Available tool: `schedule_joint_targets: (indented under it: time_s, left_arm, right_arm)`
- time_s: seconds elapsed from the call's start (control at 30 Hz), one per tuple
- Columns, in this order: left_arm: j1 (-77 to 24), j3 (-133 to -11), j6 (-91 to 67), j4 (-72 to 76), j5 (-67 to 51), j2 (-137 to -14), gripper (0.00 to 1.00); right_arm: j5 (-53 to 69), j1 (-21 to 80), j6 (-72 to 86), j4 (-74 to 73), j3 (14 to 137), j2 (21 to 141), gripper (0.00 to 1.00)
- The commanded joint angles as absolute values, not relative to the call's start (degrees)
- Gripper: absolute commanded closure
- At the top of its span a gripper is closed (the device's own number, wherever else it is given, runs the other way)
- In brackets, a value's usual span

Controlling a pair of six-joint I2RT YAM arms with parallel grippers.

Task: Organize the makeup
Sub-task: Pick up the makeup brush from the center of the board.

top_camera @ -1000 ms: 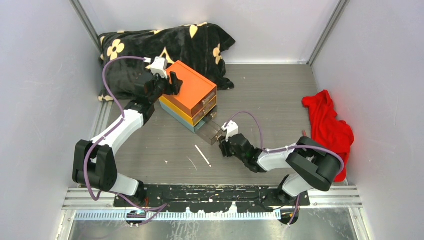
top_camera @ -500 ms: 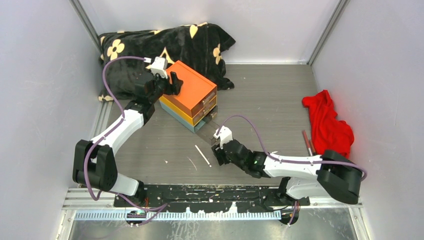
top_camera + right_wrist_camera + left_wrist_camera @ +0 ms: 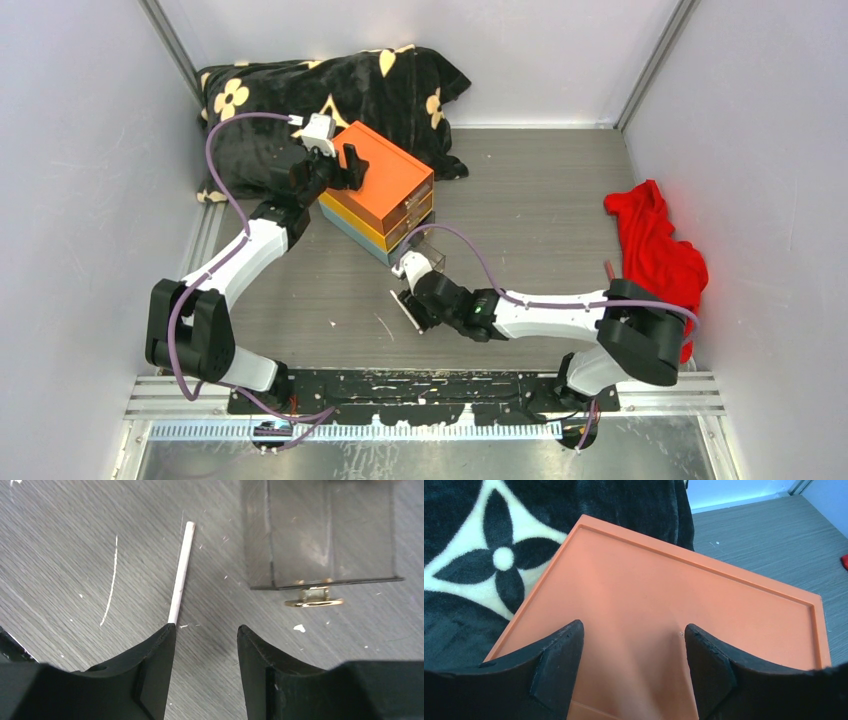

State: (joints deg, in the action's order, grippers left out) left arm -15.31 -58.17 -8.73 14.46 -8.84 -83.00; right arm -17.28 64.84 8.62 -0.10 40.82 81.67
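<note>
A thin white stick [image 3: 181,570] lies on the grey table, and its near end runs under the left fingertip of my right gripper [image 3: 206,627]. That gripper is open, low over the table with nothing between its fingers; from above most of the stick shows beside it. Just right of it is the pulled-out clear drawer [image 3: 320,535] with a gold knob [image 3: 314,601]. My left gripper [image 3: 634,630] hovers open over the lid of the orange box [image 3: 664,595], holding nothing. The end of a slim reddish pencil [image 3: 607,267] shows by the red cloth.
The orange box [image 3: 385,185] with its stacked drawers stands left of the table's centre, against a black flowered blanket [image 3: 300,90] in the back left corner. A red cloth [image 3: 655,250] lies by the right wall. Grey walls close in three sides.
My right arm has moved left and slightly back, from in front of the open drawer to over the white stick. The left arm has kept its place on the orange box.
</note>
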Motion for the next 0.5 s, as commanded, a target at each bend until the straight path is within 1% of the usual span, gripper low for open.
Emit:
schedule_joint_targets:
  time_s: [0.0,0.2,0.47]
  left_arm:
    - [-14.92,-54.69,-10.58,-0.2,-7.66,-86.48,0.25]
    - [-14.94,-54.71,-10.56,-0.43,-7.56,-85.74,0.24]
    - [-14.94,-54.45,-10.73,-0.53,-7.53,-85.05,0.24]
  right_arm:
    - [-14.95,66.55,10.93,0.24,42.09,83.04,0.47]
    - [-15.2,69.94,11.98,-1.14,43.7,84.9,0.47]
    - [-15.35,70.36,14.92,-0.86,43.99,88.54,0.48]
